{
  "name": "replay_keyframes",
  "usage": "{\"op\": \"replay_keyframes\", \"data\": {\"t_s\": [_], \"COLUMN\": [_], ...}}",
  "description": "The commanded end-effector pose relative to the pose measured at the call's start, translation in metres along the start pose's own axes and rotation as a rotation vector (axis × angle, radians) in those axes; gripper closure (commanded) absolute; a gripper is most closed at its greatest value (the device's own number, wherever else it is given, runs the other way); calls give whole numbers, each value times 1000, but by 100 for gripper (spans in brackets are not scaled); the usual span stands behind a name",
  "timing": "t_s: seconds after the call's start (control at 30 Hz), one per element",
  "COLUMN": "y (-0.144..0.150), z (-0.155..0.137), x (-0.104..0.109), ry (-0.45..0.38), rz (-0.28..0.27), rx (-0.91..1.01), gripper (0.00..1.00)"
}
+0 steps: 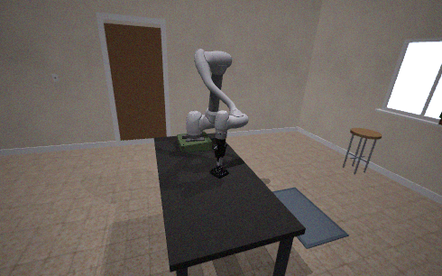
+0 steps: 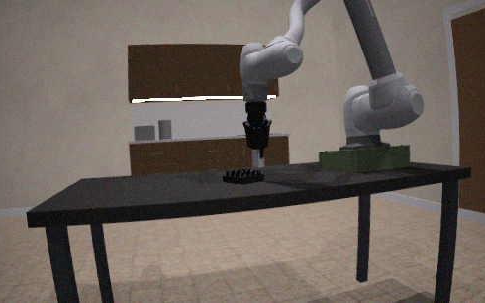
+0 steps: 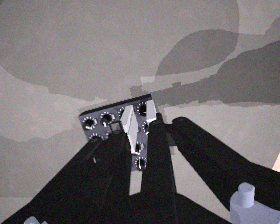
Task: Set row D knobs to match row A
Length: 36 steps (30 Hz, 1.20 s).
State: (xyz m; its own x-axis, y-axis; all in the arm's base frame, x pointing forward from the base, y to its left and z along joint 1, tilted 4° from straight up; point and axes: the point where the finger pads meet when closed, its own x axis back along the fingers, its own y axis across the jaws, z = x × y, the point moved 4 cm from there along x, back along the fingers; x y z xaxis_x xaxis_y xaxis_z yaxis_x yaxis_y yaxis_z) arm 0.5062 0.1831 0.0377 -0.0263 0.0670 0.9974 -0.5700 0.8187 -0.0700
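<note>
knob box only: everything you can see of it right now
The knob box is a small, flat, dark box standing level on the black table, toward the arm's base end. Rows of short dark knobs stick up from its top; the wrist view shows a dark grey face with round dark knobs. Marks and names are too small to read. The claw hangs right above it, fingers nearly closed. Whether they touch a knob cannot be told.
</note>
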Motion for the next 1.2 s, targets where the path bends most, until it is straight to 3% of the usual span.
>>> {"op": "replay_keyframes", "data": {"t_s": [0.0, 0.6, 0.63, 0.97, 1.17], "y": [1, 1, 1, 1, 1], "z": [-1, -1, -1, -1, -1], "x": [13, 19, 19, 33, 65], "ry": [-2, -2, -2, -2, -2], "rz": [-3, -3, -3, -3, -3], "rx": [0, 0, 0, 0, 0], "gripper": [88, 88, 0, 0, 0]}}
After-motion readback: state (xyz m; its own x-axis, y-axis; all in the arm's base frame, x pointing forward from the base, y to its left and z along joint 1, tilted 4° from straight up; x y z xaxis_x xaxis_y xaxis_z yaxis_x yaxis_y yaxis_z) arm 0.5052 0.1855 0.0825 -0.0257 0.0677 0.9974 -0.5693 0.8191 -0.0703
